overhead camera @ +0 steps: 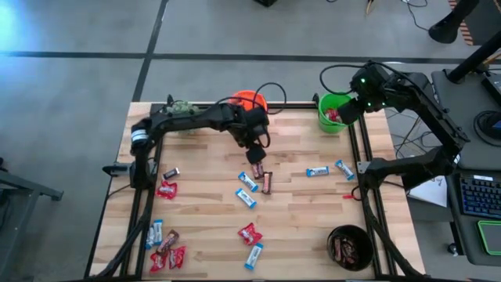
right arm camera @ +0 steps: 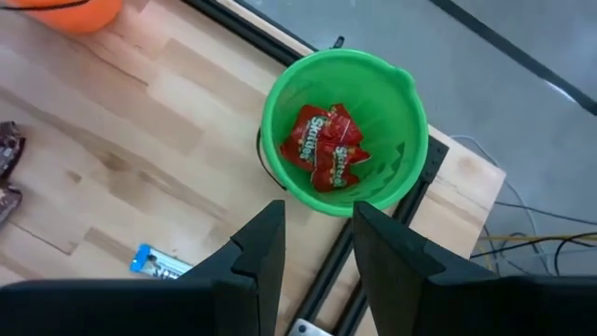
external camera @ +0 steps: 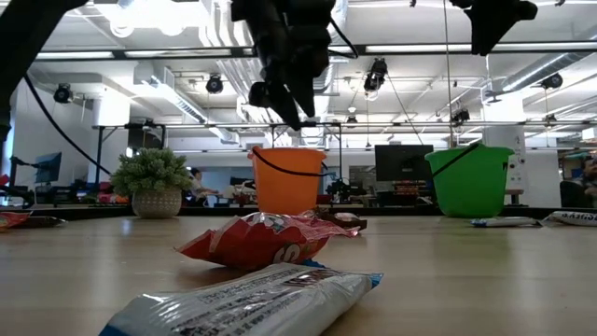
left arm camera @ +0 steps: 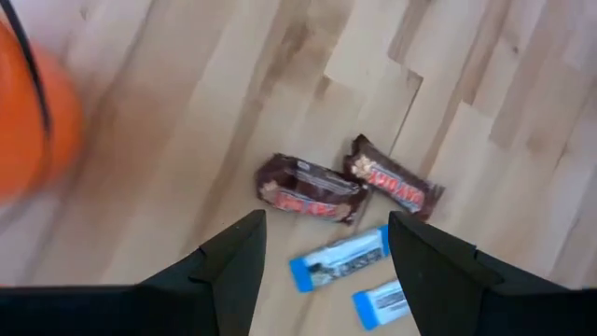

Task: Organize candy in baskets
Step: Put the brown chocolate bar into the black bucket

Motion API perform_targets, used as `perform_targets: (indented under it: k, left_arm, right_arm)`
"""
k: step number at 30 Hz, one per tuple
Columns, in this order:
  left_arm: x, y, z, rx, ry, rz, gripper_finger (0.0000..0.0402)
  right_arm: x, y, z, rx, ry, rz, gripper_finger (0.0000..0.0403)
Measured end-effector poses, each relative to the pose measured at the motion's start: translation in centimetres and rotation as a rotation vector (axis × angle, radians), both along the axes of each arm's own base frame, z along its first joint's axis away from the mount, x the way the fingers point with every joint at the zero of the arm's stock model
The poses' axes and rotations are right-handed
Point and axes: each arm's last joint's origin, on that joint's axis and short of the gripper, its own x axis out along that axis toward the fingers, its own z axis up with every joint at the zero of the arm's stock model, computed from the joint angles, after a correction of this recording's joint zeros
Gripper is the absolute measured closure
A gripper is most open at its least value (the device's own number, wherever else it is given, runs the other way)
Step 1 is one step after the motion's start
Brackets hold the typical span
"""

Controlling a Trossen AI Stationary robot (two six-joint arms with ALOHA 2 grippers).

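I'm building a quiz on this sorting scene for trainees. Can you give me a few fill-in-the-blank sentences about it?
1. The green basket holds candy in ____ wrappers.
2. The left end effector, fingers open, hangs above two ____ candy bars on the table.
3. The right end effector hovers over the ____ basket, holding nothing.
4. The black basket holds ____ candy.

Missing words: red; brown; green; brown

A green basket (right arm camera: 341,131) at the table's (right arm camera: 112,159) corner holds red candy (right arm camera: 326,147); the right gripper's (right arm camera: 317,245) empty fingers, apart, hover above its rim, a blue-and-white bar (right arm camera: 160,265) lying nearby
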Motion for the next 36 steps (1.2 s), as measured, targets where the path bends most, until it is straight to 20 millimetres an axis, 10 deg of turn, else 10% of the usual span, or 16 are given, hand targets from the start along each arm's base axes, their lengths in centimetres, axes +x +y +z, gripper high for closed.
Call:
perform_targets:
  k: [16, 36]
  left_arm:
    - [2.1, -3.5, -3.8, -0.057, 0.113, 0.417, 0.0194]
    - [4.9, -11.2, -7.9, -0.11, 0.1, 0.445, 0.0194]
  right_arm:
    - [0.0, 0.0, 0.0, -0.011, 0.026, 0.049, 0.0289]
    - [0.0, 0.0, 0.0, -0.008, 0.018, 0.035, 0.0289]
